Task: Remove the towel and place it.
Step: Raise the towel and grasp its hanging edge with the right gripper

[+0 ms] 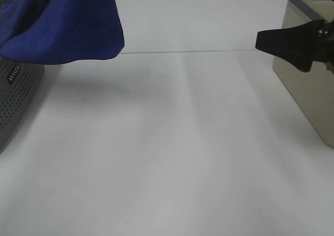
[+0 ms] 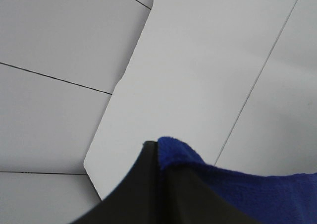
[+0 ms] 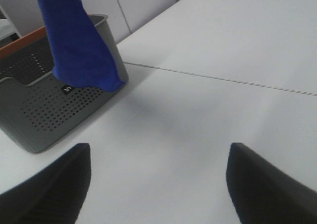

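White table [image 1: 167, 168] fills the near field in the high view, bare up to a thin seam line [image 1: 209, 50] across the far part. Far left: towel [image 1: 62, 22], bunched and hanging in the air over the grey perforated basket [image 1: 15, 95] at the left edge. Its lower hem overlaps the basket's top (contact or gap, can't tell). Beige bin [image 1: 308, 90] sits at the right edge. In front of it the right gripper [image 1: 284, 45] pokes in from the right, above the table and well apart from the towel. Finger spread isn't readable from here.

Left wrist view: left gripper [image 2: 157, 149] has its black fingers pressed together with the blue towel [image 2: 247, 194] pinched between them, cloth spilling off to one side. Behind that, the table [image 2: 198, 60] with a rounded corner, then grey tiled floor [image 2: 49, 35].

Right wrist view: two black fingers [image 3: 49, 189] nearest the lens, spread wide, only table [image 3: 198, 110] between them. The towel [image 3: 74, 40] hangs as a narrow drape at the grey perforated basket [image 3: 44, 110], low end well below the rim in view, near the foot of the corner facing mid-table. An orange strip [image 3: 22, 38] runs along the basket's far rim.
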### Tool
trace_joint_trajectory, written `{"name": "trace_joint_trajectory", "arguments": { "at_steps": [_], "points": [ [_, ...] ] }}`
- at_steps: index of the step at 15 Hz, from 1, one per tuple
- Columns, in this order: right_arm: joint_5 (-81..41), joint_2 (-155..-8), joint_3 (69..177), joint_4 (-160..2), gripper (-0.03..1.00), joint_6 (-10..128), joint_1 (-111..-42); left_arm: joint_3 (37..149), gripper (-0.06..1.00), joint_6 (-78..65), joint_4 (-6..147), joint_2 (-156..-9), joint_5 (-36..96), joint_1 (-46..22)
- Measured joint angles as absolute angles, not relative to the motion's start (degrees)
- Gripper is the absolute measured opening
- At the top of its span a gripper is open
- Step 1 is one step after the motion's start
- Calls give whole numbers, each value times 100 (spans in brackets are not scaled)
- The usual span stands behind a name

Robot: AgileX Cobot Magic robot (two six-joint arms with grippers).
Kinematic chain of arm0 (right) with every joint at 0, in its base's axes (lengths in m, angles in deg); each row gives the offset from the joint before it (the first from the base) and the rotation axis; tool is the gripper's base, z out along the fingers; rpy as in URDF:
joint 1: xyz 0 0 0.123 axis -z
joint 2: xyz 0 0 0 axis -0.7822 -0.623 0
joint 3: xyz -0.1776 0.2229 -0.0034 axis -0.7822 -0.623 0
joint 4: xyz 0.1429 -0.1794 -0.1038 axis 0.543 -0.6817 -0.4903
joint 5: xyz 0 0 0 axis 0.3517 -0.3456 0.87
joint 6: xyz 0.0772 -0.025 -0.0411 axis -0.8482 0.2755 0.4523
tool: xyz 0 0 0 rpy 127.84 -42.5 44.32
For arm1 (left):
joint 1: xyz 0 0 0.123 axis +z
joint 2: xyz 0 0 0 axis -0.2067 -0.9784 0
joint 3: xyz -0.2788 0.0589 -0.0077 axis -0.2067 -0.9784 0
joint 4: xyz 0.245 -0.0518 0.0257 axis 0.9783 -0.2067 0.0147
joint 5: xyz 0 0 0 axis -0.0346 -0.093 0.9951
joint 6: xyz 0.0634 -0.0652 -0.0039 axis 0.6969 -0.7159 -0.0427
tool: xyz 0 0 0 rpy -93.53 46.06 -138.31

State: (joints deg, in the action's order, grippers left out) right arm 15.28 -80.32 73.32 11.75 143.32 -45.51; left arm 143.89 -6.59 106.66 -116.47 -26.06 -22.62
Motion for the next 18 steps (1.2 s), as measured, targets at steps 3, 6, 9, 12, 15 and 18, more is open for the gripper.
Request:
{"name": "trace_joint_trajectory", "arguments": {
  "at_steps": [3, 6, 9, 12, 15, 18],
  "points": [
    [2307, -9316, 8099, 1255, 75, 14596, -4551, 14389, 0, -642, 10666, -11647, -2623, -2400],
    [2508, -10215, 8861, 1323, 75, 14808, -4837, 14389, 0, -642, 10648, -11647, -2623, -2440],
    [2307, -11086, 9709, 1335, 75, 14991, -5691, 14389, 0, -642, 10574, -11647, -2623, -2440],
    [1935, -11711, 10557, 1329, 73, 15008, -6516, 14389, 0, -625, 10528, -11647, -2623, -2440],
    [1683, -12026, 11090, 1318, 73, 15008, -6986, 14389, 0, -625, 10528, -11647, -2623, -2440],
    [1419, -12232, 11417, 1318, 71, 15077, -7112, 14389, 0, -625, 10511, -11647, -2634, -2440]
  ]
}}
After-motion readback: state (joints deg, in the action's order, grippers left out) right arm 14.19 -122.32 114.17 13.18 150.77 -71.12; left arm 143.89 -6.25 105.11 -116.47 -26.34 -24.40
